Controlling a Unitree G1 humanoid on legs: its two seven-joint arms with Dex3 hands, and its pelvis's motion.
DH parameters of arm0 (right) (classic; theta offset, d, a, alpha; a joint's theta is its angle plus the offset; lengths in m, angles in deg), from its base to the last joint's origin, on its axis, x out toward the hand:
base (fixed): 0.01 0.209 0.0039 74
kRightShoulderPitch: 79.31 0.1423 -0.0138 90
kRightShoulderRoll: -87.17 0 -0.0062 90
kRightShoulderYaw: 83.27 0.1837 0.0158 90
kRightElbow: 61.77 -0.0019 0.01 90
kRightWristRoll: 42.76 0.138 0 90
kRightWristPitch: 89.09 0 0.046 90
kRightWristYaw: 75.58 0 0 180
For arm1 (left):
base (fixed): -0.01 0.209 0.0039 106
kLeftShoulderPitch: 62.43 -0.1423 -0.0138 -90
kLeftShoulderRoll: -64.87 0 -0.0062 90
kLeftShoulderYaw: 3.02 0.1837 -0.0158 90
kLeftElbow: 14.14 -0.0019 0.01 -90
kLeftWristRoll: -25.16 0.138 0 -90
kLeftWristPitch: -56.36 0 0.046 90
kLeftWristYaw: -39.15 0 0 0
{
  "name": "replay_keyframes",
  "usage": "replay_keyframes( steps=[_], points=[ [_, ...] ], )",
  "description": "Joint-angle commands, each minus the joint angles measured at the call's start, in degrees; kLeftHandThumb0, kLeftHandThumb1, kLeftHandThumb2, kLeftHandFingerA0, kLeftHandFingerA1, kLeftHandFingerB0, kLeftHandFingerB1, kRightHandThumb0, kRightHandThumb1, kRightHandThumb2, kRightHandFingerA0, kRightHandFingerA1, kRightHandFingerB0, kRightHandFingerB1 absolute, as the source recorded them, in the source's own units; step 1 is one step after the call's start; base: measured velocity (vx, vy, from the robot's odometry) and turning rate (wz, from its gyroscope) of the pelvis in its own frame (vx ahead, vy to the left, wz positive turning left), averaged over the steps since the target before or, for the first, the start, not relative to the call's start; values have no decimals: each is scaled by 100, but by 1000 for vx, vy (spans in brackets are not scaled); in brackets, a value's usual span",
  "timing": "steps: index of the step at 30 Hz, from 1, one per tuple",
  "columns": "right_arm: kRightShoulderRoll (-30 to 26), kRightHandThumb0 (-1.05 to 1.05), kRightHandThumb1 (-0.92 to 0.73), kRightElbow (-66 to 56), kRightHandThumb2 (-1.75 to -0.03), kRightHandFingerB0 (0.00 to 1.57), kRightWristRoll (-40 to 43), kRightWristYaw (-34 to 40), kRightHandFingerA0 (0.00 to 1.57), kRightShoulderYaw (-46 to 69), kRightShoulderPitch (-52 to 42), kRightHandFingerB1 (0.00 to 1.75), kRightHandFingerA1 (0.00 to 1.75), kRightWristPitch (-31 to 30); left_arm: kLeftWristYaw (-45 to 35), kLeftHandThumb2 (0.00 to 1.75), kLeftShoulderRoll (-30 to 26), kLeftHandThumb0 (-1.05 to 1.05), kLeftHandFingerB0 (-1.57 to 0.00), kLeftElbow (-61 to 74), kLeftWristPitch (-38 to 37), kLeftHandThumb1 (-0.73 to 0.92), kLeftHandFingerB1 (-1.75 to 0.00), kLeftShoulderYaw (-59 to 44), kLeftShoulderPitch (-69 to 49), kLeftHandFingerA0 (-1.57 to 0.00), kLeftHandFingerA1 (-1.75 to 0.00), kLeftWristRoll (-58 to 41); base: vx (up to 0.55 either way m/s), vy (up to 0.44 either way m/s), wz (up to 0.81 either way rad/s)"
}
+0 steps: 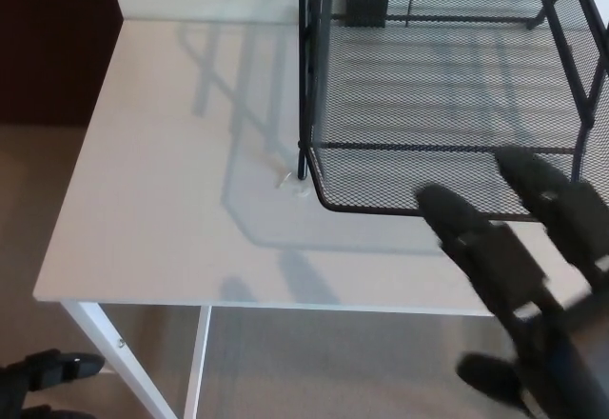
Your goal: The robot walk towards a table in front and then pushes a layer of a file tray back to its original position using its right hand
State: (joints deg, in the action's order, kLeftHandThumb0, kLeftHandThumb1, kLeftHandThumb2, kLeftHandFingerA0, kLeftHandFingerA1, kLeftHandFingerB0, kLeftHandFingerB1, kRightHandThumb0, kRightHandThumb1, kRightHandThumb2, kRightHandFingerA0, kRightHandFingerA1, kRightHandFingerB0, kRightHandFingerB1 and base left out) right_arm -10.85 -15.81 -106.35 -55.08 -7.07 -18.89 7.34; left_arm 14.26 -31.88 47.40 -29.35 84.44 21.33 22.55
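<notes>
Fingers (pixel 481 243) of the right hand (pixel 533 286) stood spread and empty at five o'clock, tips reaching the front rim of the file tray's pulled-out layer (pixel 428 211). That black mesh file tray (pixel 447 67) sat at one o'clock on the white table (pixel 162 181). At seven o'clock, the left hand (pixel 43 373) barely showed; its fingers I couldn't tell.

Right robot hand (pixel 528 286) at near right, big in frame, blurred. Two thick fingers (pixel 481 243) straight, spread apart, pointing far-left; thumb low, splayed left. Holds nothing. Left robot hand (pixel 43 373) at near-left corner, partly cut off; finger state unclear.
</notes>
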Motion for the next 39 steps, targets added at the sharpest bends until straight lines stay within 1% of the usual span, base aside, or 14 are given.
replay_keyframes(
  steps=[1, 2, 4, 5, 7, 15, 18, 19, 24, 29, 34, 36, 37, 39],
  points=[
    [-153, -53, -27, -134, -50, 24, 1706, 1684, 4, 1620, -2336, 36, 52, 1882, -14, 57, -109, 2, -37, -150, -179, 65, -38, 59, -152, -56, -48, 147, 0, 0, 0],
    [-106, -46, -27, 150, -49, 26, 1955, 1824, 8, 1890, -2678, 34, 50, 2196, -27, 88, -74, 2, -24, -166, -197, 47, -51, 60, -209, -47, -63, 122, 0, 0, 0],
    [-91, -43, -28, 501, -50, 29, 2265, 1770, 9, 2182, -2998, 36, 50, 2478, -16, 88, -25, 2, -24, -146, -187, 47, -51, 51, -312, -47, -62, 87, 0, 0, 0],
    [-89, -41, -28, 609, -50, 30, 2304, 1730, 11, 2222, -3022, 35, 49, 2499, 3, 57, -35, 1, -37, -137, -195, 64, -38, 60, -338, -55, -47, 110, 0, 0, 0],
    [-88, -38, -27, 1167, -50, 29, 2432, 1513, 11, 2278, -2981, 34, 48, 2411, 124, 56, -26, 0, -38, -118, -214, 62, -38, 53, -457, -56, -47, 161, 0, 0, 0],
    [265, -21, -22, 2726, -80, 7, 3519, -120, 10, 2062, -2112, 49, 55, 1278, 276, 57, 75, 4, -39, -14, -34, 63, -39, 40, -593, -58, -49, 135, 0, 0, 0],
    [235, -40, -39, 3093, -59, 17, 3934, -812, 11, 2081, -1874, 36, 45, 840, 288, 57, 63, 4, -39, -59, -61, 63, -39, 52, -538, -57, -48, 160, 0, 0, 0],
    [220, -23, -31, 3382, -83, 0, 4325, -1237, 4, 2102, -1670, 46, 52, 650, 260, 57, 56, 4, -39, -72, -66, 63, -39, 40, -507, -57, -49, 137, 0, 0, 0],
    [249, -25, -41, 3627, -90, 0, 5343, -2644, 5, 2238, -1239, 47, 52, -576, 220, 57, 22, 2, -38, -214, -172, 63, -38, 56, -497, -56, -47, 151, 0, 0, 0],
    [390, -36, -48, 4008, -59, 18, 5563, -2759, 17, 2313, -954, 35, 45, -592, 188, 57, 31, 1, -37, -339, -141, 64, -38, 36, -430, -56, -48, 104, 0, 0, 0],
    [430, -22, -43, 3999, -90, 0, 5653, -2924, 5, 2311, -910, 47, 52, -776, 311, 57, 39, 2, -38, -440, -135, 64, -38, 56, -434, -56, -47, 177, 0, 0, 0],
    [438, -21, -44, 4067, -90, 0, 5763, -2993, 6, 2325, -917, 47, 52, -706, 291, 58, 43, 2, -37, -459, -101, 64, -38, 59, -447, -56, -47, 162, 0, 0, 0],
    [447, -36, -49, 4089, -60, 14, 5781, -3021, 15, 2331, -921, 35, 45, -720, 273, 58, 39, 2, -37, -481, -110, 64, -38, 65, -451, -56, -47, 159, 0, 0, 0],
    [443, -23, -42, 4045, -90, 0, 5745, -3090, 6, 2324, -955, 47, 52, -855, 233, 58, 24, 1, -37, -507, -177, 66, -38, 75, -477, -56, -48, 156, 0, 0, 0]
  ],
)
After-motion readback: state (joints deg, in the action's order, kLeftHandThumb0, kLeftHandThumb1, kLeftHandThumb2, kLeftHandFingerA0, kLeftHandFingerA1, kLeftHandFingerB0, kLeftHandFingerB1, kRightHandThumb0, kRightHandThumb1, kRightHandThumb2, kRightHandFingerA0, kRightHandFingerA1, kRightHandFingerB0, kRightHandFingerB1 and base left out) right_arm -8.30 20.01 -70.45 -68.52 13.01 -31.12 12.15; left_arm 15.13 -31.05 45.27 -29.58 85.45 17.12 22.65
